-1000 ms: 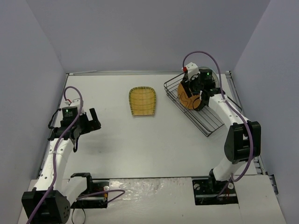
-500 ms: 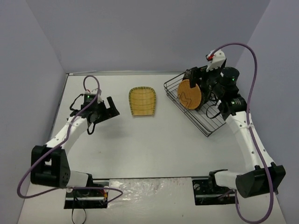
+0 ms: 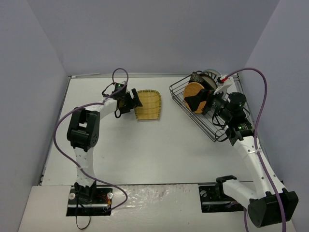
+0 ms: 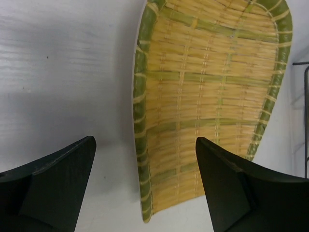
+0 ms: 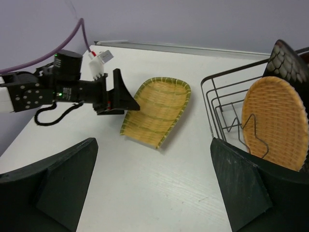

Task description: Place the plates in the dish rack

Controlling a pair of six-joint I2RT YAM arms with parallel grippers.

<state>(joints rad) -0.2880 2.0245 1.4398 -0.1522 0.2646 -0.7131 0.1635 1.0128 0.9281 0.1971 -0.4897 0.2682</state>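
Two grippers are standing wide open, and neither is holding anything. The left gripper (image 4: 145, 141) is hovering low over the table (image 3: 145, 154) near the middle of the far edge. Its fingers (image 4: 58, 179) are spreading to either side of the left rim of the yellow plate (image 4: 212, 92), which is lying flat there. Whether they are touching that rim I cannot tell. The rack (image 3: 212, 126) is sitting at an angle in the far right corner. An orange plate (image 5: 275, 121) is standing on edge in the rack's far end, between the wire dividers. A dark plate (image 5: 289, 58) is standing just behind it, and a pale plate (image 3: 211, 75) is standing behind that, its pattern too small to read. The right gripper (image 5: 153, 141) is hanging over the rack just beside the orange plate, apart from it.
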